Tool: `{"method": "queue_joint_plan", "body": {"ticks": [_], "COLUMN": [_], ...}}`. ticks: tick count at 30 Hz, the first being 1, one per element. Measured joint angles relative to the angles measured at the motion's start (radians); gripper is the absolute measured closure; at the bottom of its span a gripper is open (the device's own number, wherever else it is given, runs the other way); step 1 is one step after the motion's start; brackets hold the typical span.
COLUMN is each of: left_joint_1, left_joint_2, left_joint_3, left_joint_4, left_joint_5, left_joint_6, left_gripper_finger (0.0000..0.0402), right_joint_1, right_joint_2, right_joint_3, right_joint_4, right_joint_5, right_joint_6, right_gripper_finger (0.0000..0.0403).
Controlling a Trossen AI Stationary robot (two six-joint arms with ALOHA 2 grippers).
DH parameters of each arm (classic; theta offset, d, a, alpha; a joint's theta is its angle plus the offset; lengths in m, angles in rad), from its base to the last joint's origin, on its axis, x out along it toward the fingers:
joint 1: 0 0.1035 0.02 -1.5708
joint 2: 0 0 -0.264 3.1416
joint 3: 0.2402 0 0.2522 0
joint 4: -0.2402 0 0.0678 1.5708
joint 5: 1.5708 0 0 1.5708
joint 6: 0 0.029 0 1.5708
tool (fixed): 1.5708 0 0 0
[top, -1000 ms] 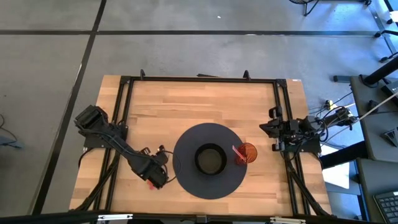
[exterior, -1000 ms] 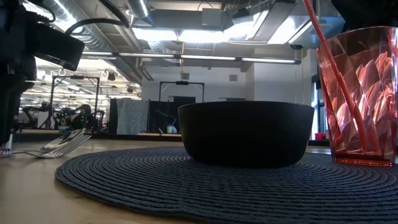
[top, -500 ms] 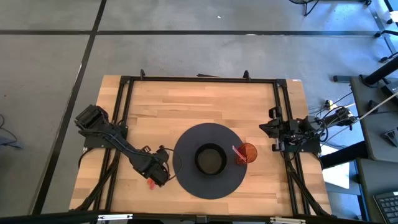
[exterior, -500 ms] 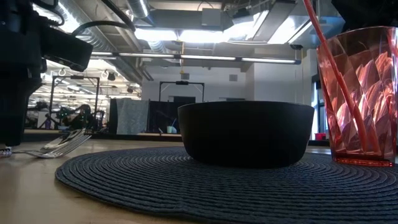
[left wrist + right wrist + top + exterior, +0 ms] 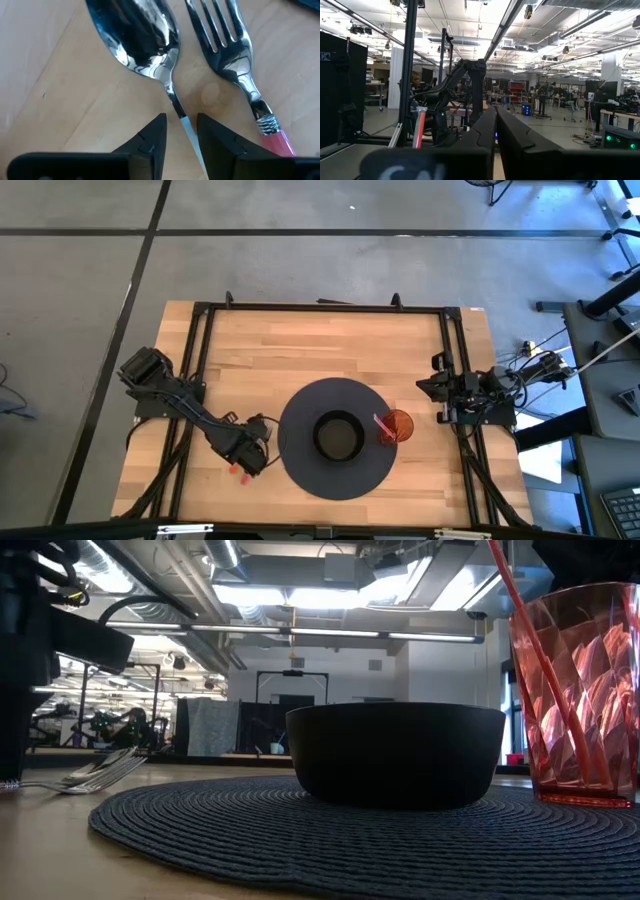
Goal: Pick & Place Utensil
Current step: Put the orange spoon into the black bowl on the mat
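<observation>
Spoon (image 5: 142, 37) on bare wood of table (image 5: 320, 345), just left of round mat (image 5: 336, 438), bowl side up, thin white handle running back between fingers (image 5: 152, 140) of left gripper (image 5: 181, 136). Fingers parted, one on each side of handle, close to it but not clearly touching; nothing pinched. Lying flat, not lifted. Fork (image 5: 237, 60) just beside spoon, almost parallel, with pink handle passing outside one finger. Seen level from table height, both utensils (image 5: 100, 772) flat on wood near mat edge, dark body of left arm standing over them at picture's side.

From above, left gripper (image 5: 246, 456) low over table at left rim of mat, a bit of pink handle showing beneath it. Black bowl (image 5: 338, 436) in middle of mat; red cup (image 5: 397, 425) with straw (image 5: 384, 426) at right edge of mat, well apart from spoon.

Right gripper (image 5: 495, 131) waiting at right edge of table, fingers pressed together, nothing between them.
</observation>
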Motion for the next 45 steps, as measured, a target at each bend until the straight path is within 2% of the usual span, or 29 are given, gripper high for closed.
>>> {"method": "queue_joint_plan", "body": {"ticks": [6,20,23,30,45], "left_joint_1": [0.0,0.032,0.032,0.032,0.032], "left_joint_2": [0.002,0.003,0.004,0.005,0.007], "left_joint_3": [-0.001,-0.007,-0.007,-0.007,-0.008], "left_joint_4": [-0.007,0.002,0.007,0.021,-0.015], "left_joint_5": [-0.003,-0.001,-0.004,-0.024,-0.091], "left_joint_6": [0.085,0.078,0.084,0.097,0.051], "left_gripper_finger": [0.0304,0.0305,0.0319,0.0389,0.0397], "right_joint_1": [0.0,0.0,0.0,0.0,0.0], "right_joint_2": [0.0,0.0,0.0,0.0,0.0], "right_joint_3": [0.0,0.0,0.0,0.0,0.0], "right_joint_4": [-0.005,-0.009,-0.009,-0.013,-0.013], "right_joint_5": [0.0,0.0,0.0,0.0,0.0], "right_joint_6": [0.0,0.0,0.0,0.016,0.018], "right_gripper_finger": [0.0386,0.0386,0.0386,0.0386,0.0386]}}
